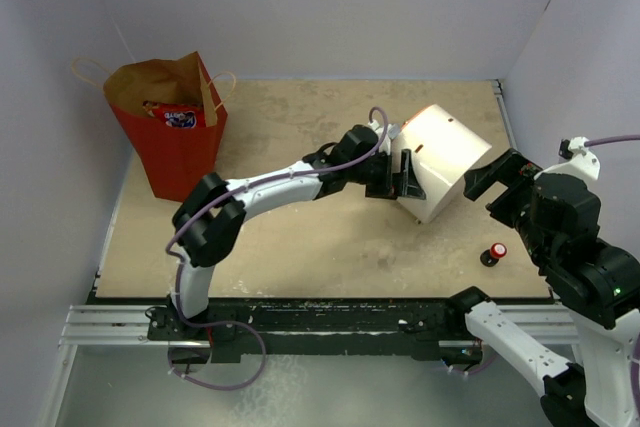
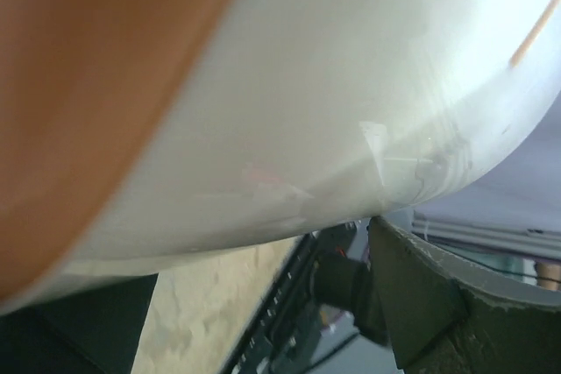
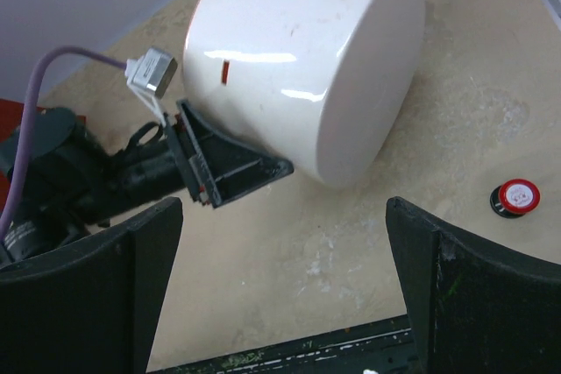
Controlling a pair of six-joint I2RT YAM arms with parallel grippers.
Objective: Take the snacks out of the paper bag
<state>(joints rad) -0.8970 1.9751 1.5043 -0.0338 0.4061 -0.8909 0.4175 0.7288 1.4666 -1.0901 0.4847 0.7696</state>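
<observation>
The red paper bag (image 1: pixel 175 152) stands upright at the far left, open, with thin loop handles. A red cookie bag with a blue logo (image 1: pixel 178 115) shows in its mouth; the other snacks are hidden. My left gripper (image 1: pixel 405 177) is far from the bag at mid table, its jaws spread wide and pressed against the side of a tipped white cylinder (image 1: pixel 440 159). The left wrist view shows that white wall (image 2: pixel 333 102) filling the frame above my fingertips (image 2: pixel 412 295). My right gripper (image 3: pixel 285 243) is open and empty, hovering right of the cylinder (image 3: pixel 307 59).
A small red-capped black object (image 1: pixel 492 254) stands on the table near the right front, also in the right wrist view (image 3: pixel 514 197). The left gripper shows in the right wrist view (image 3: pixel 232 164). Walls close in the table at the back and sides. The metal rail (image 1: pixel 330 317) runs along the near edge.
</observation>
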